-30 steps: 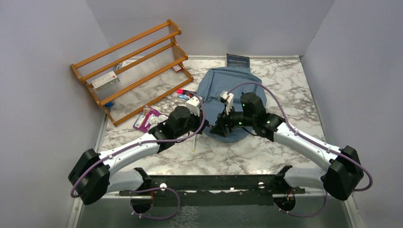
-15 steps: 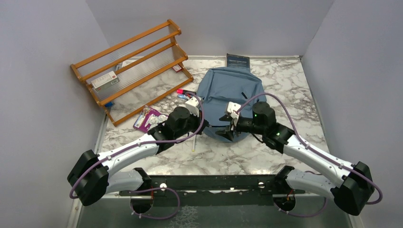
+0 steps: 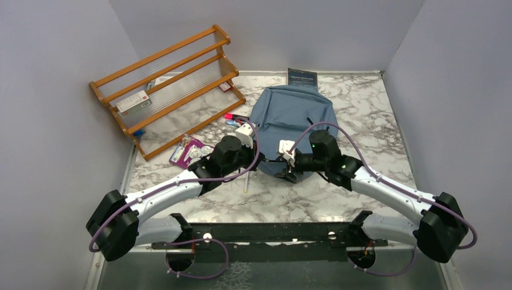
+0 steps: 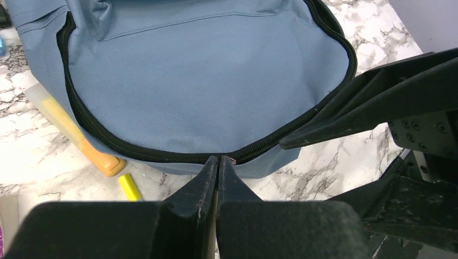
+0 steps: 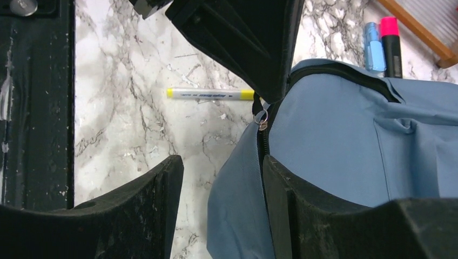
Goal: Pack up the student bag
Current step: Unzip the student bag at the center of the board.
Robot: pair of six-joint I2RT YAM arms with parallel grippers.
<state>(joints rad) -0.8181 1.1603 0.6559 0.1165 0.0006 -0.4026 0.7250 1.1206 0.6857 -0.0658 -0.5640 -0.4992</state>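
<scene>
The dusty-blue student bag (image 3: 294, 112) lies flat on the marble table, its black zipper (image 4: 162, 154) running round the near edge. My left gripper (image 3: 264, 162) is at that near edge, jaws shut (image 4: 217, 162) on the zipper pull (image 5: 261, 117). My right gripper (image 3: 287, 171) is open right beside it. Its fingers straddle the bag's side fabric (image 5: 237, 199), one finger (image 5: 162, 189) over the table and the other against the zipper line. The right fingers also show in the left wrist view (image 4: 378, 102).
A yellow-capped pen (image 5: 210, 94) lies just left of the bag. Blue (image 5: 371, 46) and pink (image 5: 390, 38) highlighters lie further back. An orange-yellow item (image 4: 81, 143) sticks out under the bag's edge. A wooden rack (image 3: 169, 90), a purple packet (image 3: 187, 151) and a dark book (image 3: 302, 77) stand around.
My right arm stayed close to the left gripper, dipping a little and turning its wrist. The bag stayed much as it was. The left arm stayed put.
</scene>
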